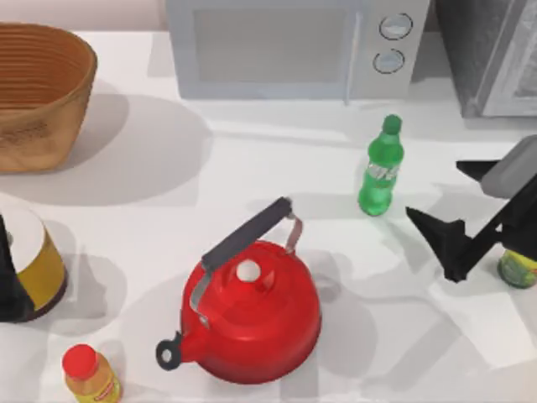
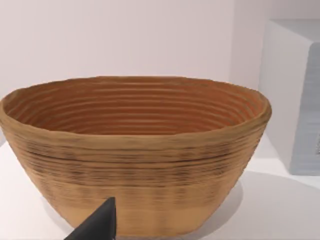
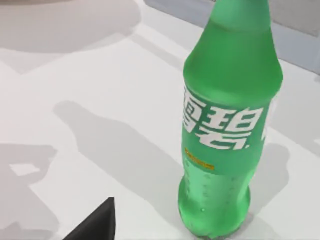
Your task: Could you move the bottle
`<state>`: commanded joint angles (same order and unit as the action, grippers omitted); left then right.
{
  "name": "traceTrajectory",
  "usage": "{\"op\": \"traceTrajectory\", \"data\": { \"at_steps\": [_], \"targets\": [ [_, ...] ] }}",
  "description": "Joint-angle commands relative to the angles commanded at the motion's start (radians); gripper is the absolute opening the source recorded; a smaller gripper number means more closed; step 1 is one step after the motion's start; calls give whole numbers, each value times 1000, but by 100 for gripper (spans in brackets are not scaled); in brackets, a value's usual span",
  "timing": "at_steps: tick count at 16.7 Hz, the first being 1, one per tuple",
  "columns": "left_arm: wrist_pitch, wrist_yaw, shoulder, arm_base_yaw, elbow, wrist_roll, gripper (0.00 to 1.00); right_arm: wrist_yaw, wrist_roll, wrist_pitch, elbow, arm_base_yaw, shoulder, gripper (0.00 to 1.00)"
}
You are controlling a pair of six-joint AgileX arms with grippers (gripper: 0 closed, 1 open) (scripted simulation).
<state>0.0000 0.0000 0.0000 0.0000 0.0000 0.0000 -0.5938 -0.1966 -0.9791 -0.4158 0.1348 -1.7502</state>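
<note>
Standing upright at about two o'clock on the table, below the microwave [image 1: 289,46], the bottle [image 1: 381,168] wants a level pinch at its label from the right gripper [image 1: 449,210], spread empty at its four o'clock.

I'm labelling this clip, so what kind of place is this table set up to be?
Most likely a mock kitchen counter: a microwave stands at the back, a red kettle sits in the middle, and a green soda bottle and a woven basket stand nearby.
</note>
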Motion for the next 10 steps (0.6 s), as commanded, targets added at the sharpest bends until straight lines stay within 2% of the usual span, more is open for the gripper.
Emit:
{"op": "traceTrajectory", "data": {
  "at_steps": [6, 10],
  "targets": [
    [0, 0, 0, 0, 0, 0, 100, 2, 1, 2, 3, -3, 0, 100],
    [0, 0, 0, 0, 0, 0, 100, 44, 27, 21, -62, 50, -22, 100]
  ]
}}
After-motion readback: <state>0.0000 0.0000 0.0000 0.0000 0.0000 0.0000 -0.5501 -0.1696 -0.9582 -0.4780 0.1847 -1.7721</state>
